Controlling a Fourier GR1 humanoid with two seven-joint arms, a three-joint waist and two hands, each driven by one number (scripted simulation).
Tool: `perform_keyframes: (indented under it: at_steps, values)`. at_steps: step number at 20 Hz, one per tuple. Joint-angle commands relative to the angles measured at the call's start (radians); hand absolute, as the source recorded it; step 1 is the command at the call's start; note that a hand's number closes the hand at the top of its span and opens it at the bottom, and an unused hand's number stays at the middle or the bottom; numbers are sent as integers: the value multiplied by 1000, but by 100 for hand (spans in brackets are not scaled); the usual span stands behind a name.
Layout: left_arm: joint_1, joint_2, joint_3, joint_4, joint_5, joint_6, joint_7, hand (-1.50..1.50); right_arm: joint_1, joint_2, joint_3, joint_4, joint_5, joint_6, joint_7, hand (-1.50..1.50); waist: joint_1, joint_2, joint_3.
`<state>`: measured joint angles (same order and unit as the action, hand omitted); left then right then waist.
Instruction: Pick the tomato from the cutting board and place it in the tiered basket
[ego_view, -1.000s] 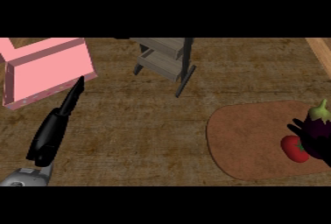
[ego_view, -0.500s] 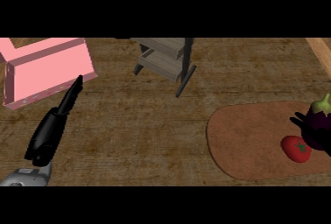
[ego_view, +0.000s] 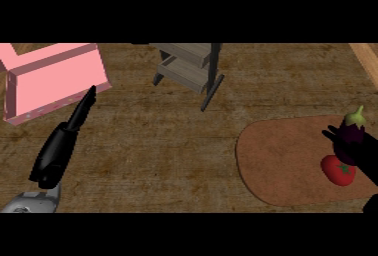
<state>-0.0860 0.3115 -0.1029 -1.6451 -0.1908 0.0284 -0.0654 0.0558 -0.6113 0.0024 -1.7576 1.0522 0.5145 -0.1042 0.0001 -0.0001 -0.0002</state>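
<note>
**A:** Where does the tomato (ego_view: 338, 170) sit?

**B:** It lies on the brown cutting board (ego_view: 284, 160), towards the board's right side, near the view's right edge. Just above it on the board is a dark purple eggplant (ego_view: 354, 128) with a green stem.

**A:** And the right hand (ego_view: 353, 150)?

**B:** It shows as a dark shape at the right edge, over the eggplant and touching or overlapping the tomato's upper right. Whether its fingers are curled or straight cannot be told; the black hand blends with the eggplant.

**A:** The left hand (ego_view: 60, 145)?

**B:** It reaches up from the lower left, grey forearm (ego_view: 29, 202) at the bottom, fingers straight and together, holding nothing. Its fingertips end just beside the lower corner of a pink box (ego_view: 52, 75) at the upper left.

**A:** The tiered basket (ego_view: 188, 65)?

**B:** It stands at the top centre of the wooden counter (ego_view: 162, 150), grey shelves in a dark frame, well apart from the cutting board and from both hands.
</note>
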Motion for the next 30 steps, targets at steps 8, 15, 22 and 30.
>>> perform_keyframes:
  at_steps: [8, 15, 22, 30]
  values:
    - [-22, -62, 10, 33, -64, -11, -10, 0, -23, 79, 16, 173, 101, -112, -64, -150, -1, 1, 0]
    - [1, -47, 30, -22, -49, -32, 23, 0, -24, 126, 33, 154, 22, -73, -142, 150, -1, 0, 0]
    - [40, -58, 40, -33, -59, -57, -13, 0, -98, 109, 16, 176, 62, -162, -230, 150, 2, 0, 0]
    - [22, -65, 68, 3, -56, -49, -21, 0, -98, 141, -217, -14, -7, -41, 47, 150, -20, -5, -3]
